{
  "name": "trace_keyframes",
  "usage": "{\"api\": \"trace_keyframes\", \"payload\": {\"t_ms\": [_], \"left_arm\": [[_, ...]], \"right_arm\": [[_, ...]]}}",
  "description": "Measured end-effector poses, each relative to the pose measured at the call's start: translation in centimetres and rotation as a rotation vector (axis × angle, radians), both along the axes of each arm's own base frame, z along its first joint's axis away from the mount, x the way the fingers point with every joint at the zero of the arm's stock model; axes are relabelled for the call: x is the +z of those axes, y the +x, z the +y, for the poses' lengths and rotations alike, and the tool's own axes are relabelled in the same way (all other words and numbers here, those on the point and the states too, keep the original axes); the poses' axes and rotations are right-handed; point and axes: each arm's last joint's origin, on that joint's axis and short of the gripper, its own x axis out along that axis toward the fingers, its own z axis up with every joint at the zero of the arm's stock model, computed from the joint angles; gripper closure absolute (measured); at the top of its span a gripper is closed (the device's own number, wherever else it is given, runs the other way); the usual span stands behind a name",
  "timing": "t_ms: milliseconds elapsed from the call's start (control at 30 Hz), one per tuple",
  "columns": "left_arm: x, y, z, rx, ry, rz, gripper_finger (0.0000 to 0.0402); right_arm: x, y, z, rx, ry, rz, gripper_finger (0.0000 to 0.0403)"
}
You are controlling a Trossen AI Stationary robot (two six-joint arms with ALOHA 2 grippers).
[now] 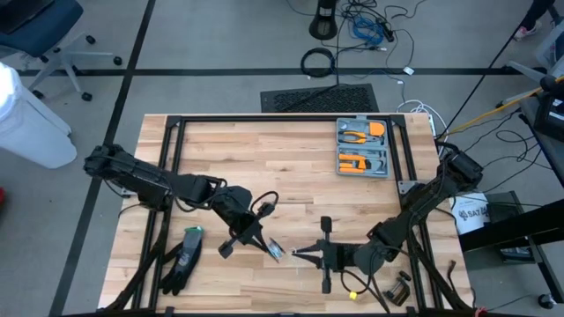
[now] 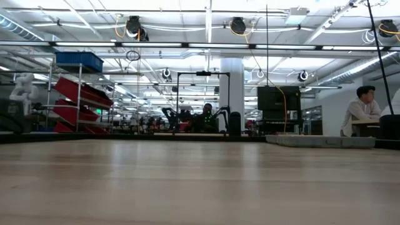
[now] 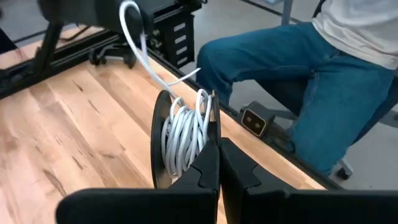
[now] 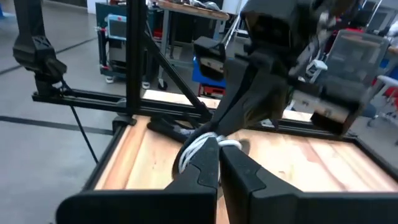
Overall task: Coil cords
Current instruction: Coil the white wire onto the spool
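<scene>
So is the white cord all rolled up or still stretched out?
Mostly rolled up. In the left wrist view the white cord sits in bunched loops at the left gripper, whose jaws are shut on the rim of its black spool. One loose end sticks out.

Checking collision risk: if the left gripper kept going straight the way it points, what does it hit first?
The coiled white cord, already at the left gripper tips, which are shut on the rim of its spool. Beyond it, probably the table edge, then a seated person's leg; depth unclear.

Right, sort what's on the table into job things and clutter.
Job:
- white cord, wound in loops, between both claws
- left claw, shut on the rim of the cord's spool
- right claw, shut on the cord

Clutter:
- grey tray of orange-handled tools
- black gloves
- small dark parts by the table's right corner
</scene>
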Motion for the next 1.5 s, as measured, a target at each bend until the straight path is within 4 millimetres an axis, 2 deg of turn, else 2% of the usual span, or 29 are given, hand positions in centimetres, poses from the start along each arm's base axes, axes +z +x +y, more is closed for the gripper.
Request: {"api": "trace_keyframes", "payload": {"t_ms": [200, 467, 733, 1000, 1100, 1300, 1500], "left_arm": [[-1.0, 0.8, -0.1, -0.009, -0.002, 0.020, 0.0401], [-0.5, 1.0, -0.2, -0.038, -0.032, -0.041, 0.0401], [-0.3, 1.0, -0.4, -0.083, -0.035, -0.066, 0.0401], [-0.2, 1.1, -0.4, -0.087, -0.036, -0.080, 0.0401], [-0.2, 1.1, -0.4, -0.088, -0.035, -0.081, 0.0401], [-0.1, 1.2, -0.3, -0.083, -0.038, -0.101, 0.0401], [-0.1, 1.2, -0.3, -0.061, -0.003, -0.122, 0.0401]], "right_arm": [[0.8, 0.5, -0.3, -0.001, -0.086, -0.004, 0.0403], [3.6, 2.5, -1.6, 0.097, -0.157, 0.042, 0.0403], [4.6, 3.7, -3.3, 0.243, -0.177, 0.157, 0.0403], [6.2, 4.6, -4.5, 0.260, -0.244, 0.129, 0.0403], [6.4, 4.9, -5.1, 0.236, -0.200, 0.130, 0.0403], [6.3, 5.5, -6.5, 0.184, 0.029, 0.158, 0.0402], [6.4, 5.5, -6.2, 0.190, 0.087, 0.143, 0.0402]]}}
